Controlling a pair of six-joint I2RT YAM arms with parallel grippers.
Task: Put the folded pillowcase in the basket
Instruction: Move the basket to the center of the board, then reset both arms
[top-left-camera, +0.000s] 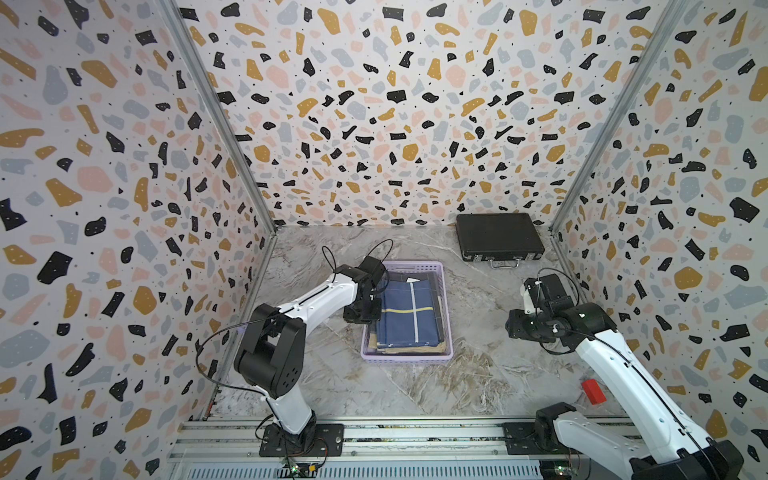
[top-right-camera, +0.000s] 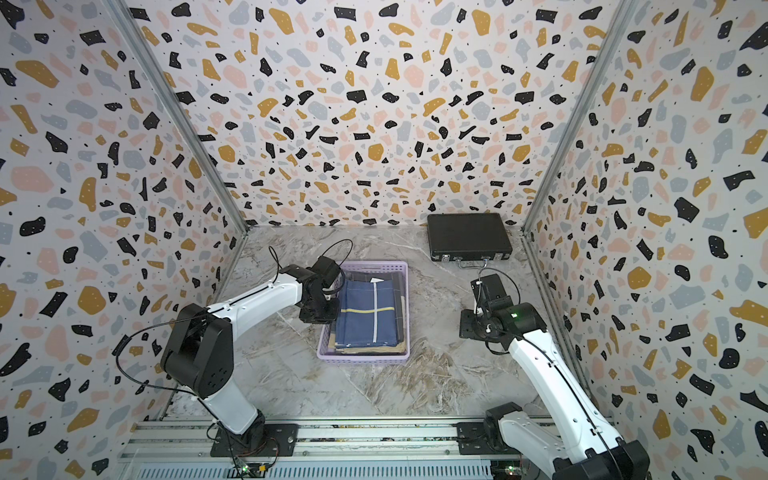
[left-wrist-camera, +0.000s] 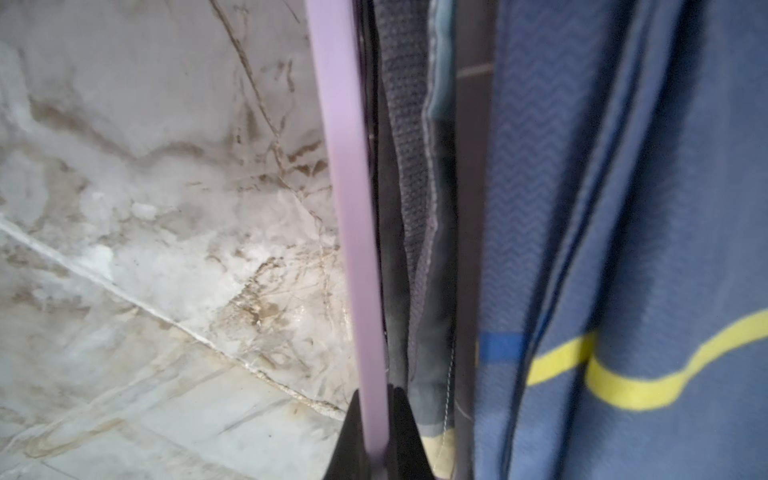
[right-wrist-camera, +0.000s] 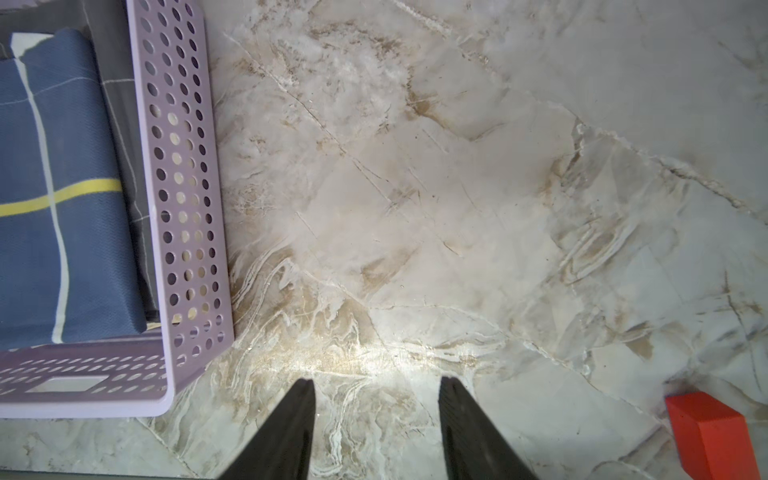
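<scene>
My left fingers (left-wrist-camera: 401, 415) are clenched on the long side rim of the shallow lavender plastic basket with perforated sides (left-wrist-camera: 349, 208), one finger outside the wall and one inside. In both top views they sit at the basket's left edge (top-left-camera: 365, 332) (top-right-camera: 322, 332), about midway along it. Just inside that wall I see the folded navy-blue pillowcase with a yellow band and a pale stripe crossing it (left-wrist-camera: 665, 208). It lies flat inside the basket on top of a stack (top-left-camera: 409, 316) (top-right-camera: 365, 316). Under it a dark grey checked cloth (right-wrist-camera: 120, 145) shows along the right side, and tan fabric (top-left-camera: 411, 351) peeks out at the near end.

My right fingers (right-wrist-camera: 293, 424) are spread apart with nothing between them, over bare marble-patterned tabletop (right-wrist-camera: 457, 208). They are well to the right of the basket (right-wrist-camera: 183, 187). A small red block (right-wrist-camera: 706, 432) lies on the tabletop near the right arm (top-left-camera: 593, 390). A black hard case with a handle (top-left-camera: 498, 237) rests flat at the far right corner.
</scene>
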